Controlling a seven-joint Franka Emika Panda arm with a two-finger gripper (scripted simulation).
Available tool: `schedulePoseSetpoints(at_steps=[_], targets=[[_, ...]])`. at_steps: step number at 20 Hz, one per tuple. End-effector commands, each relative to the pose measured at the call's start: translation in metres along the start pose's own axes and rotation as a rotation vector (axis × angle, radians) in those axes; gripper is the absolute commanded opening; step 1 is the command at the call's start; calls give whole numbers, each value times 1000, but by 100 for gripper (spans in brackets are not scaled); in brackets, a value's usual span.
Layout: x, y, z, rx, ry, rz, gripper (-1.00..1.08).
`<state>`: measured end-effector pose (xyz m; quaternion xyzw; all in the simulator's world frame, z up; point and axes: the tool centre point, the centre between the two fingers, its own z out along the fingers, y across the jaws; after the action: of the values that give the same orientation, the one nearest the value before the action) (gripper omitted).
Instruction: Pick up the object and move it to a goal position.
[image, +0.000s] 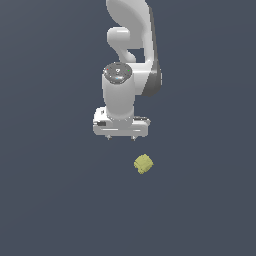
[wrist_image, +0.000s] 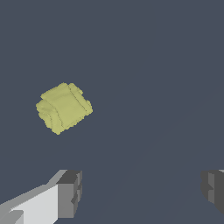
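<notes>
Arm: a white Franka Panda arm (image: 131, 60) reaches down through the middle of the exterior view, its wrist pointing straight at the surface.

End effector: the end effector (image: 121, 138) hangs below the wrist; in the wrist view (wrist_image: 140, 190) its two dark-padded fingers stand wide apart, so it is open and holds nothing.

Fingers: in the wrist view one finger (wrist_image: 68, 192) shows a white body with a grey pad, and the other appears only as a dark pad at the picture's edge. In the exterior view just the small tips show under the white hand body.

Object: a small pale yellow-olive blocky lump (image: 143, 164) with ridged, uneven faces, much smaller than the end effector.

Object's place: it lies apart from the end effector, below it in the exterior view and a little toward the exterior view's right. In the wrist view the lump (wrist_image: 64, 107) sits outside the gap between the fingers, off toward the white-bodied finger's side, touching neither finger.

Object's pose: it is turned at an angle, its edges not lined up with the fingers.

Surface: a plain dark blue-grey surface (image: 50, 200) fills both views around the lump.

Contact: the end effector and the lump are not touching.
</notes>
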<state>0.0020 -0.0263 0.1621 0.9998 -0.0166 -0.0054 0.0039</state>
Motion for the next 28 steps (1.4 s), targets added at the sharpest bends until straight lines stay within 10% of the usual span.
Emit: schedulePoseSetpoints(at_steps=[1,28], targets=[[0,0,0,0,0,0,100],[27,-36,26,-17,5,-268,100]])
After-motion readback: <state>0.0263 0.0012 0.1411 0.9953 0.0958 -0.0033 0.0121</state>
